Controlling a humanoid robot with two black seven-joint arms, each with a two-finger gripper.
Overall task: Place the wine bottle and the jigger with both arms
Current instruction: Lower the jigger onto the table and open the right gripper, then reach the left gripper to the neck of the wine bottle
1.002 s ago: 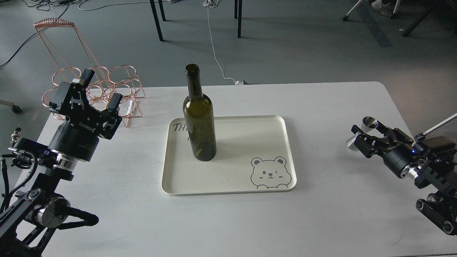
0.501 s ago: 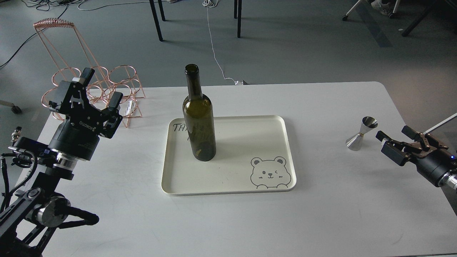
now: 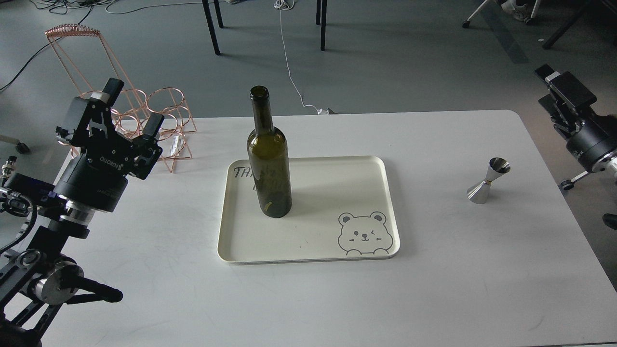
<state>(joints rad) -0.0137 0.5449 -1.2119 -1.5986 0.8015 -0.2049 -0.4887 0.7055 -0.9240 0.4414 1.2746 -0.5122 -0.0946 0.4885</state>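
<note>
The wine bottle (image 3: 269, 159) stands upright, neck up, at three o'clock of the empty, spread-fingered left gripper (image 3: 129, 113); the upright jigger (image 3: 488, 180) sits at seven o'clock of the right gripper (image 3: 561, 89), whose opening I cannot tell.

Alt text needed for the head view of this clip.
An upright wine bottle stands on a cream tray at the centre of a white table, and a jigger stands on the table to the right. The left pincer, open, is near a copper wire rack; the right pincer is raised off the table's right edge.
</note>
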